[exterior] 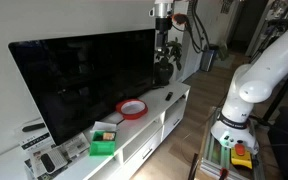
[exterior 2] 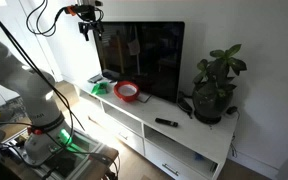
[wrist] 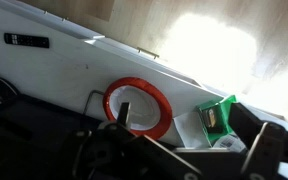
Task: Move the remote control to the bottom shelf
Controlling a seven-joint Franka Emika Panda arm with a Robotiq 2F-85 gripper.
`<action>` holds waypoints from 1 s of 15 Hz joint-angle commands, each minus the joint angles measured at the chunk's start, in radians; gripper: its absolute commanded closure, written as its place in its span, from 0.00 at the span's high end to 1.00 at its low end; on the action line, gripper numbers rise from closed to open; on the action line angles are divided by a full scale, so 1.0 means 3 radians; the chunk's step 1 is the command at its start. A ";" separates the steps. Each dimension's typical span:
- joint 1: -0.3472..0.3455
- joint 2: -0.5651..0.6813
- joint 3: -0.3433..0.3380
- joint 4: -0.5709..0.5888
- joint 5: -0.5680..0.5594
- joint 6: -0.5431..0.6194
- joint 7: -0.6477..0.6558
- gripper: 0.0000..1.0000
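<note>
Remote control: there it is, the remote control (exterior 2: pixel 166 123), lying flat on the cabinet top (exterior 2: pixel 199 140). It sits well apart from the red-rimmed dish (exterior 2: pixel 127 91), on the side of the dish that faces the plant (exterior 2: pixel 216 85).
Green box: the green box (exterior 2: pixel 102 87) is just beside the dish on the opposite side, well out of the way.
Gripper: the gripper (exterior 2: pixel 89 22) hangs high above the dish, up around the TV's (exterior 2: pixel 144 58) top edge and nowhere near the remote.
Jaws: fully open, holding nothing. The wrist view shows dark, blurred shapes along its lower edge, spread wide apart.
Wrist view: it looks down on the dish, with the remote off toward the upper corner, far from the dish.
How it will handle: I judge it light, rigid and slim, with smooth plastic that may skid if nudged end-on. It is not fragile, though the buttons could take a press.
Where to grip: across the narrow width at mid-length, the jaws coming straight down over the long sides. That way it should lift level and not pivot.
Watch for: it lies low on the board, so the fingertips must come right down to the surface.
Bottom shelf: the bottom shelf (exterior 2: pixel 119 132) is below the dish inside the open recess, and I expect a low, flat entry.
</note>
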 commanded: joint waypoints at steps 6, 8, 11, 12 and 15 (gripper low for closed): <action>0.0011 0.0003 -0.0008 0.0007 -0.0004 -0.0006 0.0005 1.00; -0.0078 0.0141 -0.0047 0.0024 -0.0039 -0.0056 0.0133 1.00; -0.0304 0.0360 -0.0254 -0.0197 -0.0118 0.0120 0.0230 1.00; -0.0378 0.0450 -0.0321 -0.0255 -0.0124 0.0195 0.0272 1.00; -0.0641 0.0827 -0.0527 -0.0422 -0.0220 0.0621 0.0430 1.00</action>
